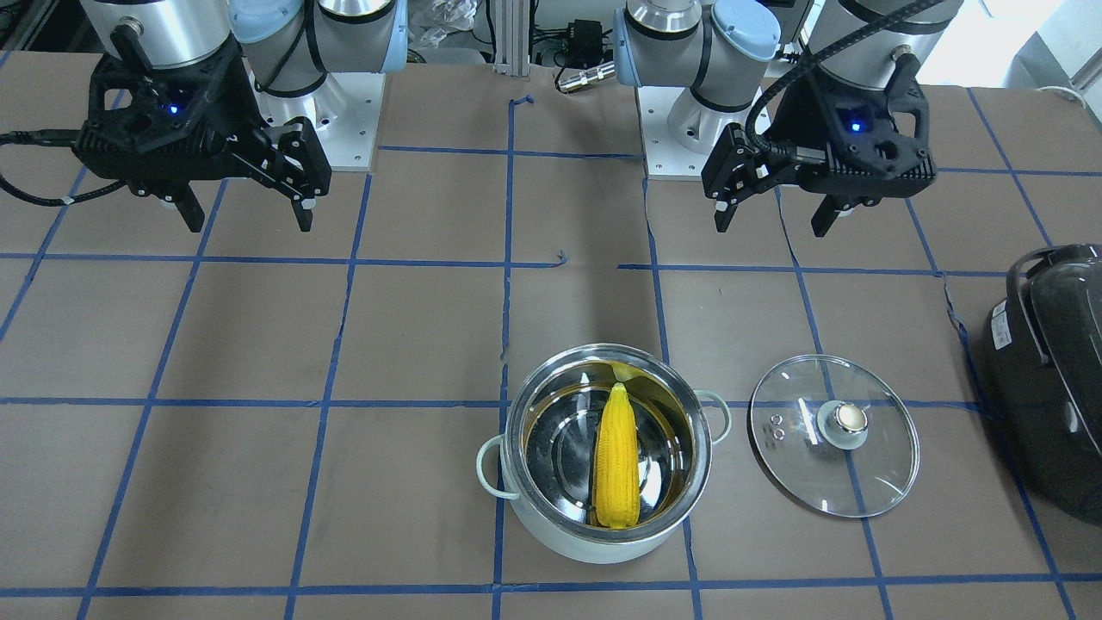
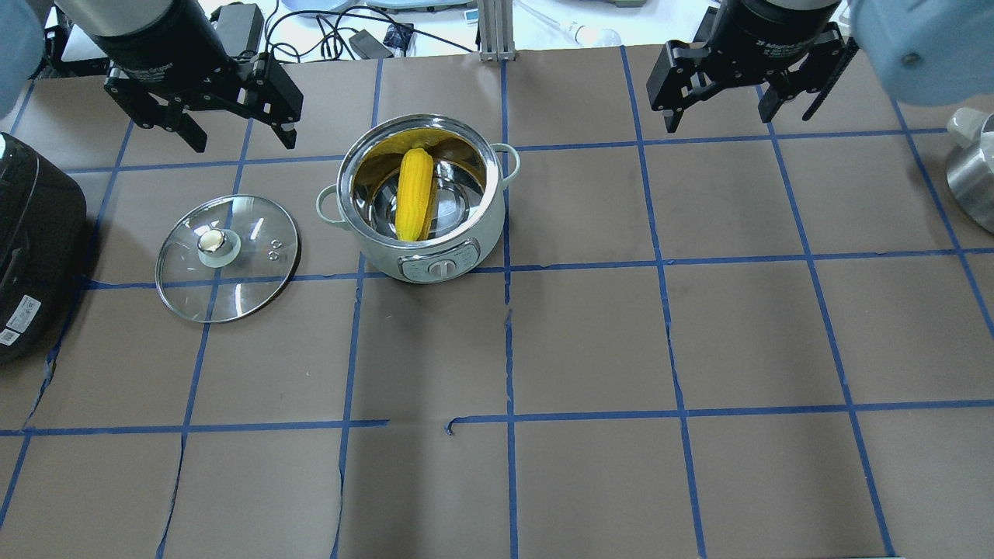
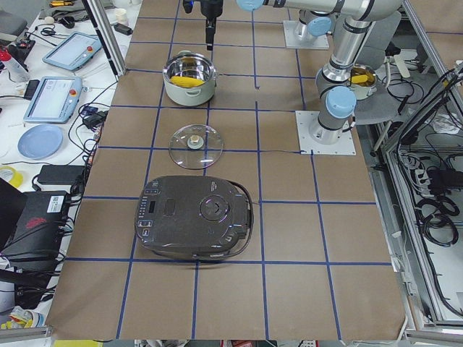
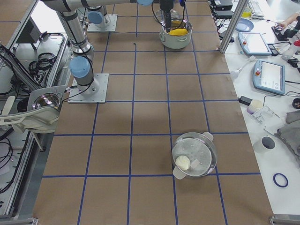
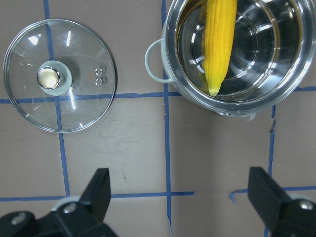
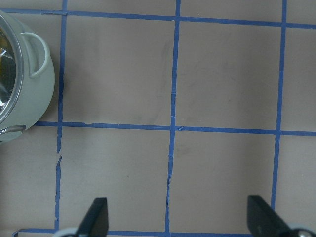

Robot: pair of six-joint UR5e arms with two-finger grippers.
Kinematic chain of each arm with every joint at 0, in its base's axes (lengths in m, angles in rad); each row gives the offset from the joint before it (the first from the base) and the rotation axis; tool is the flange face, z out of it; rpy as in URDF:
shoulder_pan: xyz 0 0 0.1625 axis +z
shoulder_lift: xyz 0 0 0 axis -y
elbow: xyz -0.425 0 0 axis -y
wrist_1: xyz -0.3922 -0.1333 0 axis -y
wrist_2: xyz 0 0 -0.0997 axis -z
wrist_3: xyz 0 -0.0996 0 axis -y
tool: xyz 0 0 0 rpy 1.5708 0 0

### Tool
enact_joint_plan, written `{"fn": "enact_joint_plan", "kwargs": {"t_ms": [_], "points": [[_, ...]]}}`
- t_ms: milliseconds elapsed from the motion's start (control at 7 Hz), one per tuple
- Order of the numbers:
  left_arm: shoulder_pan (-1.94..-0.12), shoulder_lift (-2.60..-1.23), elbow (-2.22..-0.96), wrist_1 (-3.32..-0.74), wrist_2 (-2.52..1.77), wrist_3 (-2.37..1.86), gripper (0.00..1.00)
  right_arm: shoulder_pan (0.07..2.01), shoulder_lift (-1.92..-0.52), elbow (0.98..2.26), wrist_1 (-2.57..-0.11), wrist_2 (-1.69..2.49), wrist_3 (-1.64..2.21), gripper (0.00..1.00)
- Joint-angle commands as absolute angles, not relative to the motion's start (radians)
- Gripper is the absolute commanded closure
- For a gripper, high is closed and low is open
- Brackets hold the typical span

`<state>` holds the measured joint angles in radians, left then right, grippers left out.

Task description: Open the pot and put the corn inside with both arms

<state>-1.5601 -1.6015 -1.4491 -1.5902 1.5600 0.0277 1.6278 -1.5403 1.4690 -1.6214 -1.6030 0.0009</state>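
Observation:
The pot (image 1: 594,538) stands open, with the yellow corn (image 1: 616,456) lying inside it. They also show in the overhead view: pot (image 2: 380,252), corn (image 2: 414,194). The glass lid (image 1: 861,482) lies flat on the table beside the pot, on my left side (image 2: 233,287). My left gripper (image 2: 243,145) is open and empty, raised above the table between lid and pot; its wrist view shows the corn (image 5: 219,44) and lid (image 5: 74,103) below. My right gripper (image 2: 718,123) is open and empty, well away from the pot (image 6: 34,103).
A large black domed appliance (image 2: 31,241) sits at the table's left end, past the lid. A second open steel pot (image 4: 194,153) stands far off toward the right end. Brown paper with blue tape lines covers the table.

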Motion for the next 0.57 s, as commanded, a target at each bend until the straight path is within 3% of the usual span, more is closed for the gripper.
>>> {"fn": "enact_joint_plan", "kwargs": {"t_ms": [0,429], "points": [[-1.562,-1.601,-1.448,-1.591,1.560,0.028,0.00,1.623,-1.539,1.471,-1.614,-1.588,0.017,0.00],[-1.560,-1.601,-1.448,-1.591,1.560,0.028,0.00,1.623,-1.542,1.474,-1.615,-1.600,-0.027,0.00]]}}
